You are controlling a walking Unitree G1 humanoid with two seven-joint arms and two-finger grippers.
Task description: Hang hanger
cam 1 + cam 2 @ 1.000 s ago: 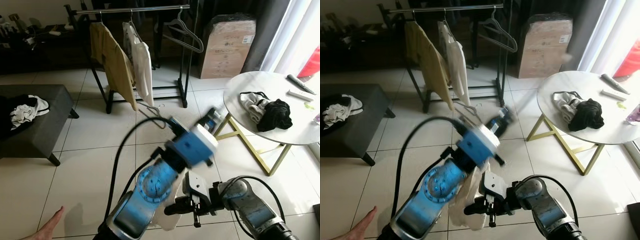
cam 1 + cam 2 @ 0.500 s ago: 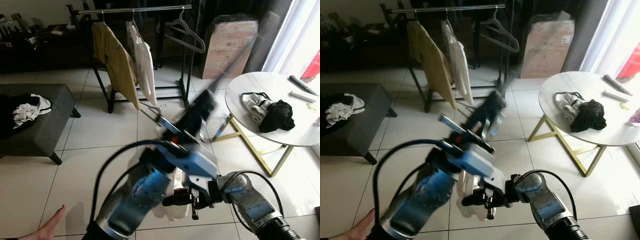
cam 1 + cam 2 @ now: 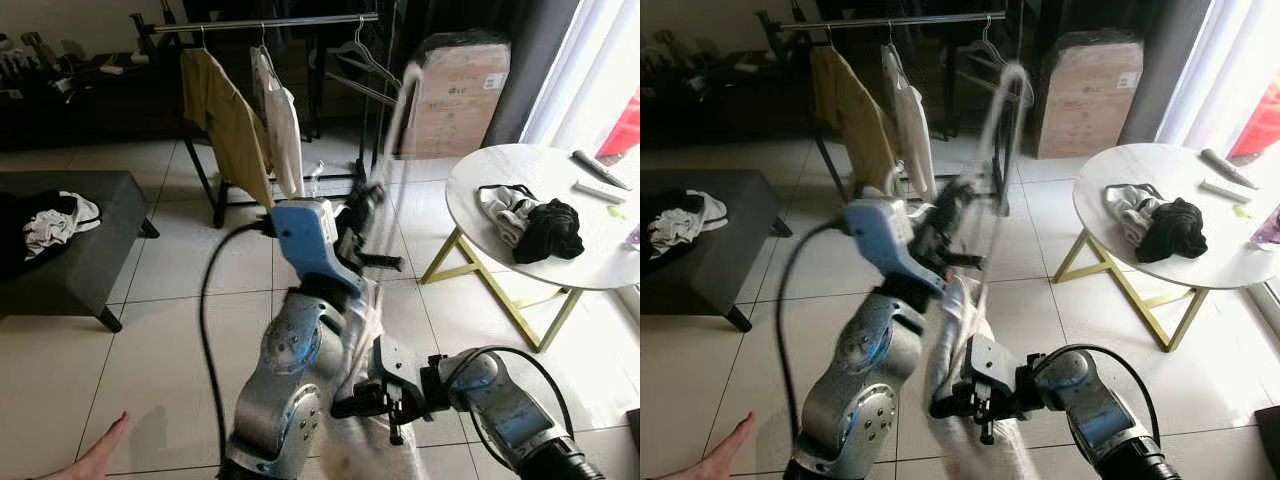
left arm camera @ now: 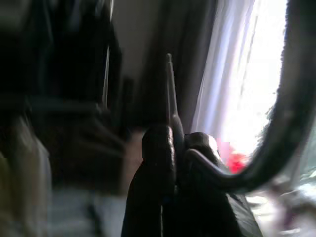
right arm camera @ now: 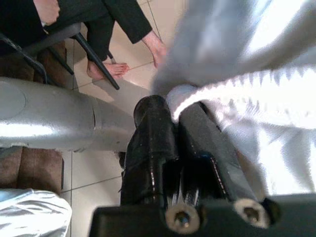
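Note:
My left gripper (image 3: 366, 203) is raised in front of me, shut on the neck of a hanger (image 4: 274, 129). In the head views the hanger is a pale blurred streak (image 3: 396, 108) rising towards the clothes rack's rail (image 3: 270, 20). A white garment (image 3: 360, 330) hangs from it between my arms. Low down, my right gripper (image 3: 352, 404) is shut on the garment's edge (image 5: 256, 98). The rail carries a tan garment (image 3: 225, 115), a white one (image 3: 282, 122) and an empty hanger (image 3: 365, 62).
A round white table (image 3: 545, 170) with gold legs stands at the right, bearing clothes (image 3: 540, 225) and remotes. A cardboard box (image 3: 455, 95) is behind it and a grey bench (image 3: 70, 240) with laundry at the left. A person's bare foot is on the floor at the lower left.
My left arm has swung up and turned, carrying the hanger higher towards the rack. The garment now hangs stretched below it. The right gripper keeps its hold low down.

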